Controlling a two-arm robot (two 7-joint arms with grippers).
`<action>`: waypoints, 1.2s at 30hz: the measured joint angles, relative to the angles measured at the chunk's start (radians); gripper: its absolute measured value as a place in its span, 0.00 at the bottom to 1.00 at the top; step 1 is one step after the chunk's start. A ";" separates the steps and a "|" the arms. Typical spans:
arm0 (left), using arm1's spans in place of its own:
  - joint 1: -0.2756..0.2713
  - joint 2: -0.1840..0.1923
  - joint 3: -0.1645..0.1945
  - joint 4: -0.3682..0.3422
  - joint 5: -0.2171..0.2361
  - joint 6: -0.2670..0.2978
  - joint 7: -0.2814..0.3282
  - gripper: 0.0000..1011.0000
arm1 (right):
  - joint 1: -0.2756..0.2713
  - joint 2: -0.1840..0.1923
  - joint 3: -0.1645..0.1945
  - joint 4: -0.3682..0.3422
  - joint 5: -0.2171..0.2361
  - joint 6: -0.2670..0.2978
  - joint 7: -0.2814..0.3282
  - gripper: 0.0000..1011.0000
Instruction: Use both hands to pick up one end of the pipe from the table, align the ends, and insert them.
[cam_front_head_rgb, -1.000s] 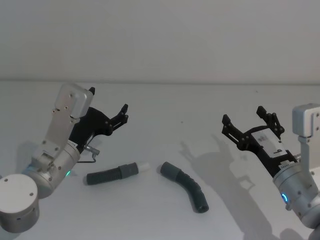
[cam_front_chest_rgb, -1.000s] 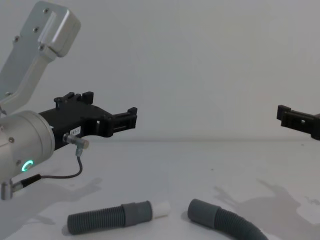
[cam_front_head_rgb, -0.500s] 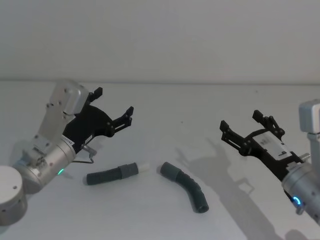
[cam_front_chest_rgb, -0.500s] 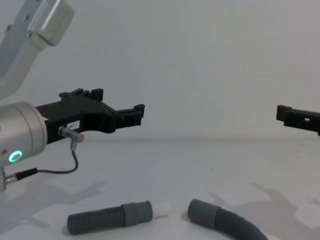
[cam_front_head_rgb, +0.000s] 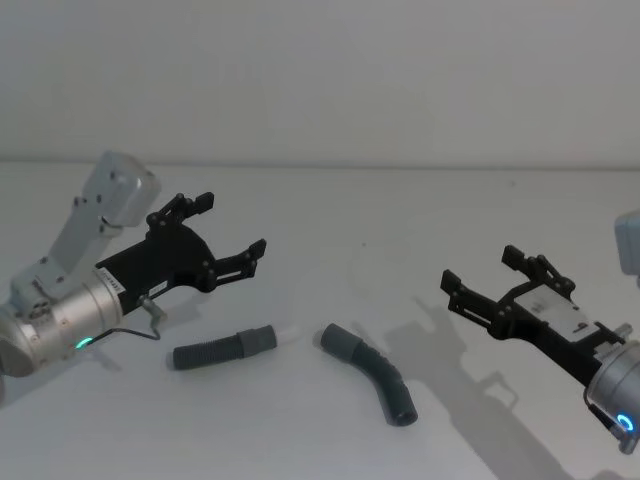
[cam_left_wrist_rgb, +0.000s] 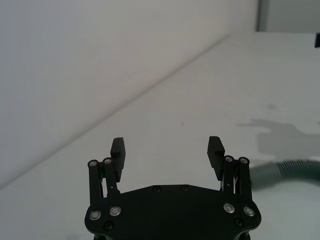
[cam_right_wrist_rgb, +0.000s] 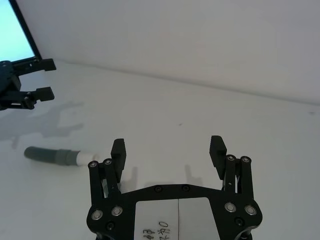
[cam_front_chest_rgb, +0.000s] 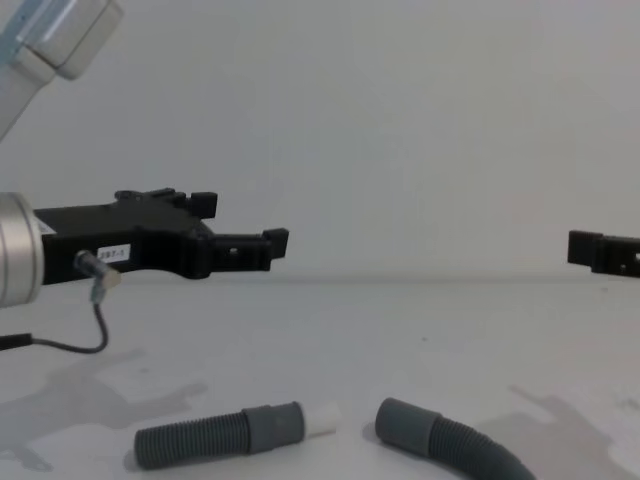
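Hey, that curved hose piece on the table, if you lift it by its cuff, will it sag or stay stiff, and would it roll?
It likely sags a bit: the curved hose piece is corrugated and lies bent on the table. Its smooth cuff looks firmer but may be slick. The bend should keep it from rolling.

ribbed matt dark plastic pipe (cam_front_head_rgb: 385, 378), smooth grey cuffs (cam_front_head_rgb: 258, 340); matt white table (cam_front_head_rgb: 330, 250)

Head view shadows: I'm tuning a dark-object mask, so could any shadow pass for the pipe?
Unlikely. Head view: the right gripper throws a soft shadow on the table beside the pipe, far paler than it. Chest view: faint grey patches under the left gripper and at the right edge.
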 joint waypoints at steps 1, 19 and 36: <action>-0.002 0.007 0.000 0.000 -0.003 0.003 -0.009 0.99 | -0.004 0.005 0.002 -0.004 0.006 0.006 0.006 0.99; -0.026 0.108 0.004 0.032 -0.061 0.033 -0.176 0.99 | -0.006 0.046 -0.029 -0.015 0.007 0.015 0.030 0.99; -0.008 0.162 0.026 0.050 -0.091 0.009 -0.259 0.99 | 0.008 0.052 -0.079 0.000 -0.012 0.002 0.028 0.99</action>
